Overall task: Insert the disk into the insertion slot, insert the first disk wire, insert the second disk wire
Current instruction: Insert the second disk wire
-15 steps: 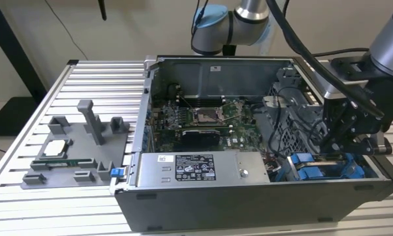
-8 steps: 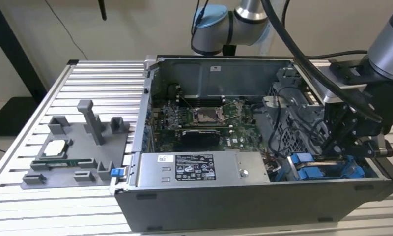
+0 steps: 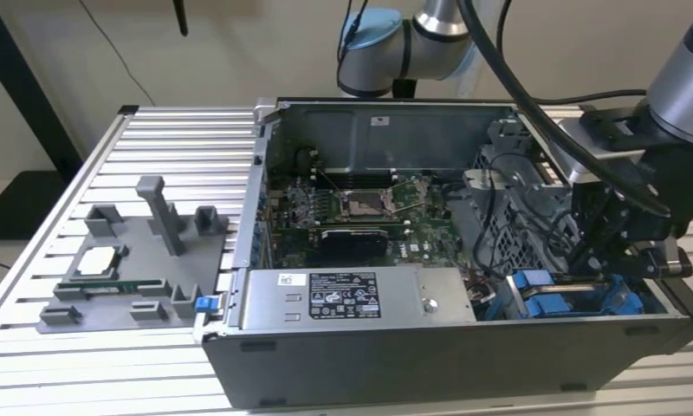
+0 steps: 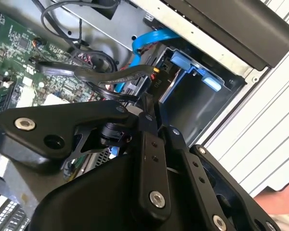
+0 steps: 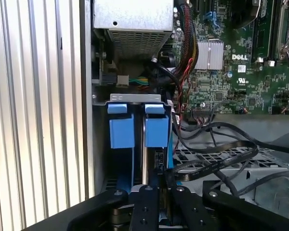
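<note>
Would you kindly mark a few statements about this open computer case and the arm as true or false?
1. The gripper is down inside the computer case, near the blue drive bay parts. True.
2. The case is closed with a side panel. False; it is open and the motherboard shows.
3. The grey power-supply box lies in the case. True.
4. The grey fixture sits at the exterior view's right. False; it sits at its left.

You see a grey sheet-metal computer case [image 3: 439, 364], matt, resting on a ribbed, pale aluminium table [image 3: 184, 130]. The insertion slot [image 5: 135, 126] has bright blue smooth plastic tabs. The gripper [image 5: 159, 195] is matt black metal, with glossy black cables [image 5: 216, 159] beside it.
</note>
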`<state>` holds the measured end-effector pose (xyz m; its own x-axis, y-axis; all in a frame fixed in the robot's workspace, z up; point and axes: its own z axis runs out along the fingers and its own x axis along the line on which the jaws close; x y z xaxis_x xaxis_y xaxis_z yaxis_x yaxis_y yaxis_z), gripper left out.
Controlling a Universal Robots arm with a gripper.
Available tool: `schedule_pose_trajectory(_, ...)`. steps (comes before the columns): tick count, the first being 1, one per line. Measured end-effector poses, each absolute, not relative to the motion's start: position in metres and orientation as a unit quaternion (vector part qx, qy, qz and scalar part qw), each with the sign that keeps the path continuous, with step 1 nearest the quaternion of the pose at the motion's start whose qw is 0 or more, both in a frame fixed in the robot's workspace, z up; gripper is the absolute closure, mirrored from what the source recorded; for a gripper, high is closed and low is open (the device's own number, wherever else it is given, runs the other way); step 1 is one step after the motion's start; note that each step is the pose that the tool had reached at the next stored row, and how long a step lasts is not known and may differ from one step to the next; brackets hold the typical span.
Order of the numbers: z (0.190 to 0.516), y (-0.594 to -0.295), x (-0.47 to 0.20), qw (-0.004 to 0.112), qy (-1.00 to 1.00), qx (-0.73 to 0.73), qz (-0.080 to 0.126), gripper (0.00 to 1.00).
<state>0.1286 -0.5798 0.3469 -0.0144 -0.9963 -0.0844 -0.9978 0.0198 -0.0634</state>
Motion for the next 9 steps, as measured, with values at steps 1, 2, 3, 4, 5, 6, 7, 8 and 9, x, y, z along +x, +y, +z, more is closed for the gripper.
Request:
schedule_pose_trajectory(1,0.3469,-0.5796,0.1287,0.052,0.713,-0.7,0.007,1.0)
schedule_pose_trajectory(2,0.3467,-0.5794,0.1287,0.052,0.713,-0.699,0.007,1.0)
schedule_pose_trajectory(3,0.3466,-0.5793,0.1287,0.052,0.713,-0.699,0.007,1.0)
schedule_pose_trajectory(4,0.3464,-0.5793,0.1287,0.052,0.713,-0.699,0.007,1.0)
schedule_pose_trajectory(5,0.3463,-0.5792,0.1286,0.052,0.714,-0.698,0.007,1.0)
schedule_pose_trajectory(6,0.346,-0.5792,0.1287,0.052,0.714,-0.698,0.007,1.0)
schedule_pose_trajectory(7,0.3456,-0.5791,0.1287,0.052,0.715,-0.697,0.007,1.0)
schedule_pose_trajectory(8,0.3453,-0.5791,0.1286,0.052,0.715,-0.697,0.007,1.0)
schedule_pose_trajectory(9,0.3449,-0.5791,0.1287,0.052,0.716,-0.696,0.007,1.0)
